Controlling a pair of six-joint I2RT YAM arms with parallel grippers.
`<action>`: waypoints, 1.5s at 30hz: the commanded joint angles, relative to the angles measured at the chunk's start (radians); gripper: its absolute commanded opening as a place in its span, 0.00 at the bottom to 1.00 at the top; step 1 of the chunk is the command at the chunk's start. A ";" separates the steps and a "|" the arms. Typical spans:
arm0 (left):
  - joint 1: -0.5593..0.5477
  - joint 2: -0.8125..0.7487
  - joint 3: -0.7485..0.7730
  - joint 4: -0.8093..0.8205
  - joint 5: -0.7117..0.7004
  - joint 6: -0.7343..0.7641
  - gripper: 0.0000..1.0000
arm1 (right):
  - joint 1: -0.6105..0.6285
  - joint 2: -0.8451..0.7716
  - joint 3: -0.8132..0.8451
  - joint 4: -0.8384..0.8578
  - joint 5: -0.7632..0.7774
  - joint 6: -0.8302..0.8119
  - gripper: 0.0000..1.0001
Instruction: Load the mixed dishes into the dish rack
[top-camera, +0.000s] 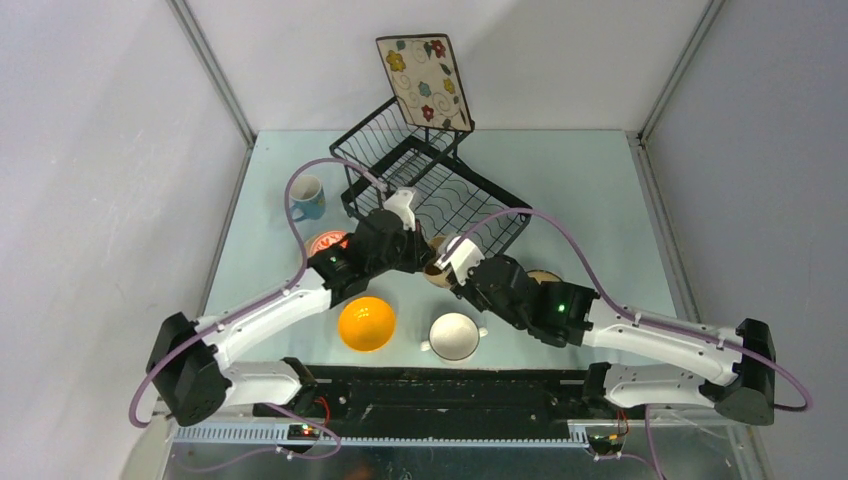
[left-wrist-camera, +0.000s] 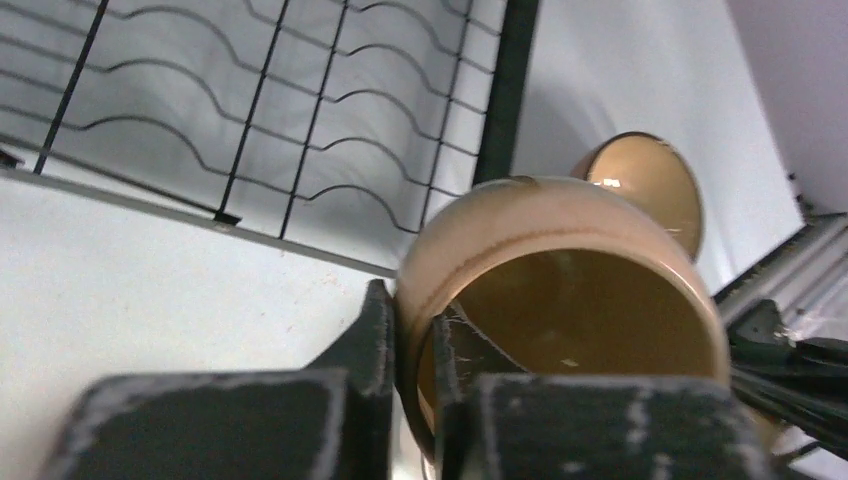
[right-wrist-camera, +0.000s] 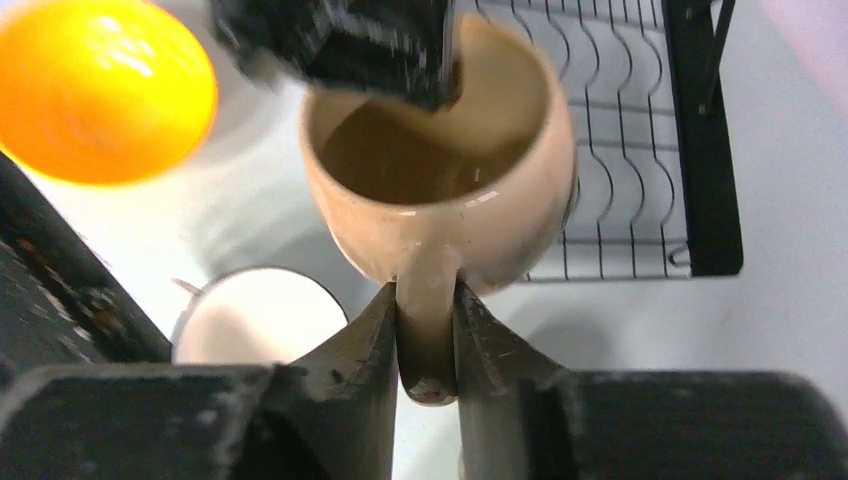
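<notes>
Here we see the beige mug (right-wrist-camera: 440, 200) gripped twice: left pincer (left-wrist-camera: 412, 312) on its rim, right pincer (right-wrist-camera: 427, 302) on its handle.

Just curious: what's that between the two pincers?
A beige mug: left pincer clamps its rim, right pincer its handle, seen best in the right wrist view.

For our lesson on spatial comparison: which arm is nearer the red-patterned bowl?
Left. The left arm runs right beside the red-patterned bowl, partly hiding it; the right arm lies beyond the beige mug.

Pale table (top-camera: 560, 170) (perhaps greenish) between plain grey walls (top-camera: 100, 150).
</notes>
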 joint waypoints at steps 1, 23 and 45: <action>0.003 -0.025 0.004 0.137 -0.013 -0.019 0.01 | 0.014 -0.022 0.065 0.124 0.046 -0.009 0.34; 0.048 -0.136 -0.304 1.097 -0.127 0.059 0.00 | -0.720 -0.241 0.037 0.117 -1.068 0.940 0.99; 0.029 0.087 -0.298 1.653 0.137 0.222 0.00 | -0.560 -0.080 -0.142 0.719 -1.088 1.486 0.71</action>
